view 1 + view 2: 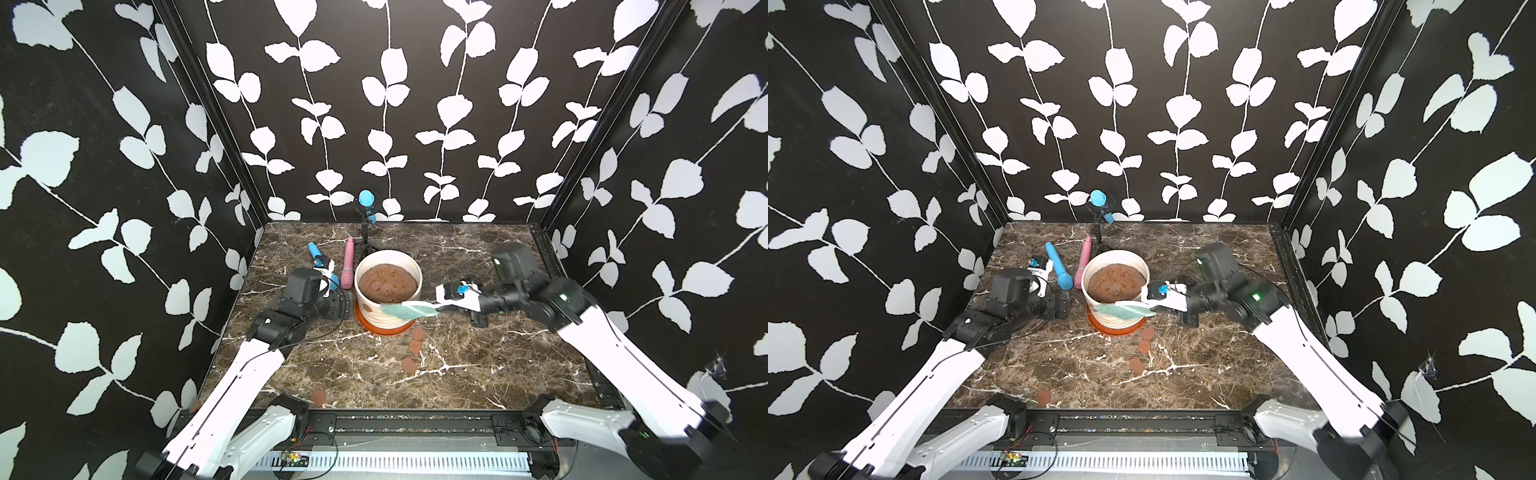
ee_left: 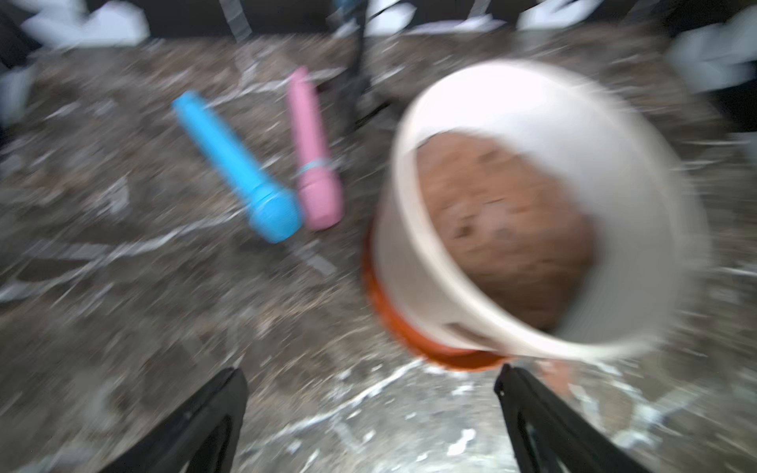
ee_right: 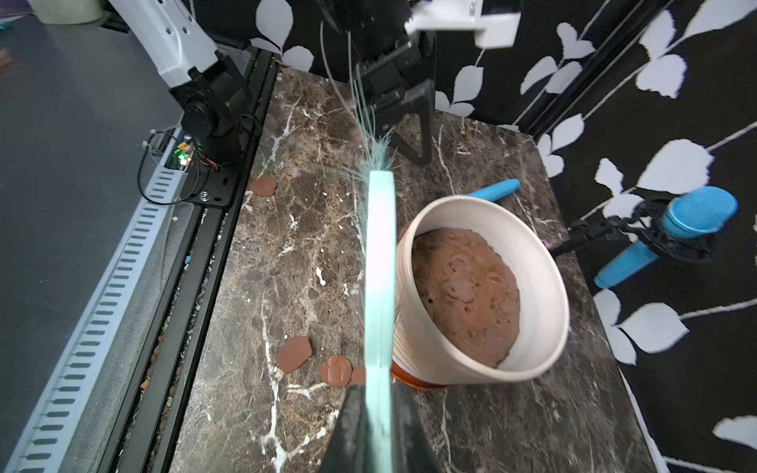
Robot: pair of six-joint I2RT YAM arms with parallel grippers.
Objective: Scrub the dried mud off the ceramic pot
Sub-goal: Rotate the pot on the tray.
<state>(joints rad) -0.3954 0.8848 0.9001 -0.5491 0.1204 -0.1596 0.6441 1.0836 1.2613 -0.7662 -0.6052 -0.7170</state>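
The right gripper [image 3: 379,395] clamps the brush [image 1: 401,309] along the ceramic pot [image 1: 376,316] while the left gripper [image 2: 368,372] gapes empty, seemingly clear of it, so hard strokes could tip the unbraced pot.

A blue microphone [image 2: 237,168] and a pink microphone [image 2: 313,151] lie side by side on the marble surface [image 2: 123,286], ahead of the left claw [image 2: 370,370].

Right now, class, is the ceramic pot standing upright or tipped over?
Upright: the ceramic pot stands on its orange saucer, mouth facing up, with brown soil resting inside.
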